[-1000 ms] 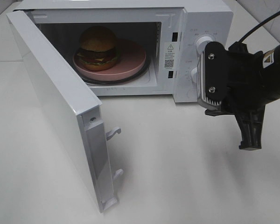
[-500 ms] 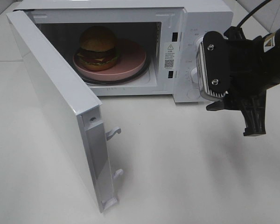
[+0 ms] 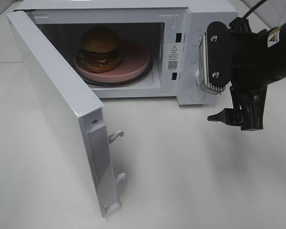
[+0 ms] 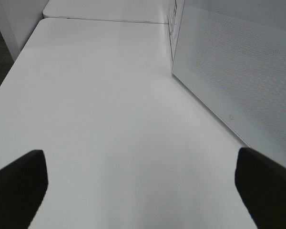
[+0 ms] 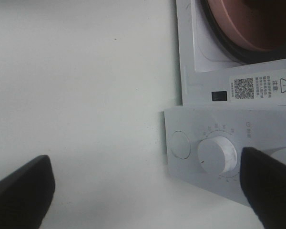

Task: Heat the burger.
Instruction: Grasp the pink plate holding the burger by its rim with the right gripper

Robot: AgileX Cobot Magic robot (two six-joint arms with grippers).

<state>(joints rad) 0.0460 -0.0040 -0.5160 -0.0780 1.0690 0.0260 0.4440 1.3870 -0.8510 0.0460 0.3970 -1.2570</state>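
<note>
The burger (image 3: 101, 45) stands on a round pink plate (image 3: 136, 58) inside the white microwave (image 3: 205, 14), whose door (image 3: 62, 105) hangs wide open to the left. My right gripper (image 3: 226, 88) hovers open in front of the control panel, with nothing between its fingers. In the right wrist view the right gripper (image 5: 145, 191) frames the lower knob (image 5: 217, 155) and a round button (image 5: 180, 144), touching neither. My left gripper (image 4: 143, 191) is open over bare table beside the door's outer face (image 4: 238, 71); it does not show in the high view.
The open door juts far forward over the table, with two latch hooks (image 3: 115, 136) on its free edge. A second knob (image 3: 204, 44) sits higher on the panel. White tabletop (image 3: 181, 167) lies in front of the microwave.
My right gripper has stayed wide open. It has also risen and drawn closer to the control panel. The burger, plate and door have not moved.
</note>
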